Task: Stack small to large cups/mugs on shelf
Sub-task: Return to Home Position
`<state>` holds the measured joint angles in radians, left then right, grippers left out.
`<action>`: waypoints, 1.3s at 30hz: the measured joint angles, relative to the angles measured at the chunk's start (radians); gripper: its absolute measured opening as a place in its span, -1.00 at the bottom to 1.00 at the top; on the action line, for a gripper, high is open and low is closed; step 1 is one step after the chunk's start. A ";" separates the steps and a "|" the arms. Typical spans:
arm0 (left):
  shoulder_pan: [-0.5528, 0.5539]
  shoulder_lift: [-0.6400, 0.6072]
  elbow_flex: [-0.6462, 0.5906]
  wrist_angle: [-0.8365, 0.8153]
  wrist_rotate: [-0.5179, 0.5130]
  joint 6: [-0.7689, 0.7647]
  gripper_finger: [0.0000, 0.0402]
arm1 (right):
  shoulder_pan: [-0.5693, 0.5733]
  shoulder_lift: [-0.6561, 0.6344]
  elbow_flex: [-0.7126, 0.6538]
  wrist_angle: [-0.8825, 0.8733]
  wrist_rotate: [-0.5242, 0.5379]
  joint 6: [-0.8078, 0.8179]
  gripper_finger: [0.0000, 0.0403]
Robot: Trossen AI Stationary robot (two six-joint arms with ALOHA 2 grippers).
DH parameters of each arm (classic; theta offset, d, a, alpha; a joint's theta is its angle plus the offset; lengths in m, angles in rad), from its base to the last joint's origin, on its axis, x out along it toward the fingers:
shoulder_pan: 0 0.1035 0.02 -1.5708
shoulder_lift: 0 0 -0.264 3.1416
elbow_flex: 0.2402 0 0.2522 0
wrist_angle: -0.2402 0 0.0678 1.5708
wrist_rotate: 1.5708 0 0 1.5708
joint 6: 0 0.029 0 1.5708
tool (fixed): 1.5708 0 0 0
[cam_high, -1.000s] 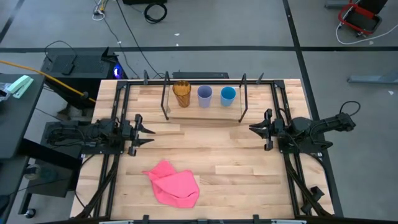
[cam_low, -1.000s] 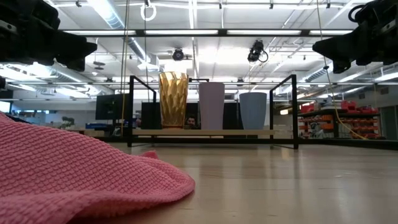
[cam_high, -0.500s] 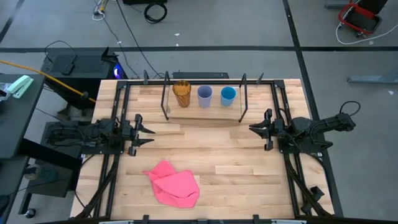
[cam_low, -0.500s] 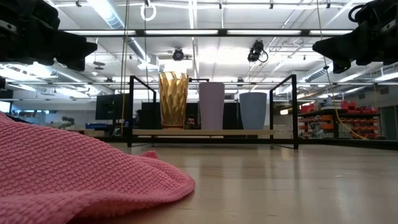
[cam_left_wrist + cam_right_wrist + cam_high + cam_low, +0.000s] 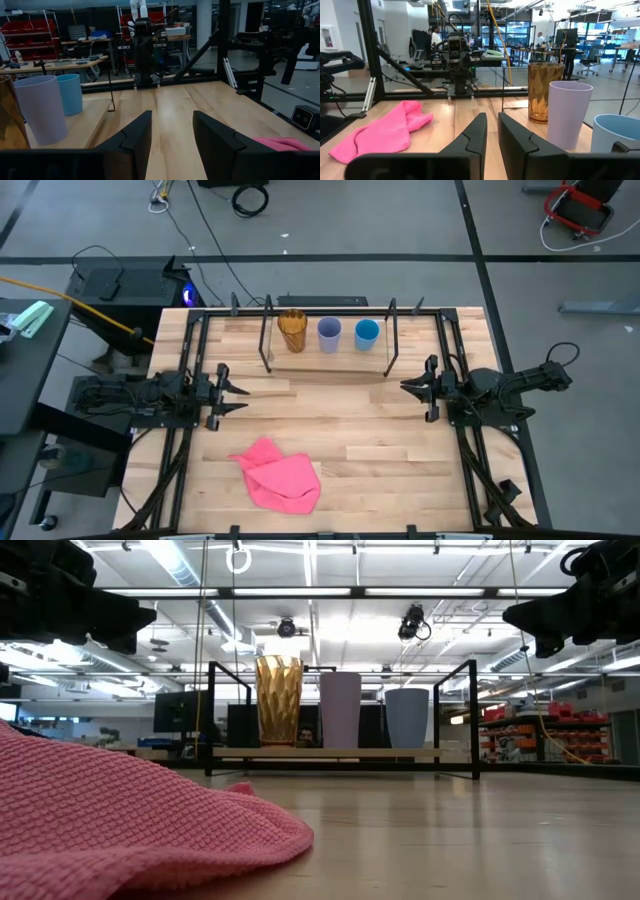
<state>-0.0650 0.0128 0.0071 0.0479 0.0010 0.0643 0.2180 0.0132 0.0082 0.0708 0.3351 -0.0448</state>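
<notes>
Three cups stand upright on their bases, side by side and apart, on the shelf's flat top at the table's far edge. From left to right they are the amber one, the lavender one and the blue one. My left gripper hovers level at the table's left, open and empty, pointing right. My right gripper hovers level at the right, pointing left. Only a narrow gap shows between its fingers, with nothing in it. Both are nearer than the shelf and well off the cups.
A crumpled pink cloth lies on the table near the front edge, left of centre. Black metal frames run along the table's left and right sides under the arms. Bare wood lies between the two grippers and in front of the shelf.
</notes>
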 joint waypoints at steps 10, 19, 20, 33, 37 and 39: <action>0.000 0.000 0.000 0.000 0.000 0.000 -0.29 | 0.000 0.000 0.000 0.000 0.000 0.000 -0.74; 0.000 0.000 0.000 0.000 0.000 0.000 -0.24 | 0.000 0.000 0.000 0.000 0.000 0.000 -0.74; 0.000 0.000 0.000 0.000 0.000 0.000 -0.24 | 0.000 0.000 0.000 0.000 0.000 0.000 -0.74; 0.000 0.000 0.000 0.000 0.000 0.000 -0.27 | 0.000 0.000 0.000 0.000 0.000 0.000 -0.74; 0.000 0.000 0.000 0.000 0.000 0.000 -0.24 | 0.000 0.000 0.000 0.000 0.000 0.000 -0.74; 0.000 0.000 0.000 0.000 0.000 0.000 -0.24 | 0.000 0.000 0.000 0.000 0.000 0.000 -0.74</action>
<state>-0.0650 0.0128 0.0071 0.0475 0.0008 0.0639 0.2180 0.0132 0.0082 0.0710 0.3350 -0.0448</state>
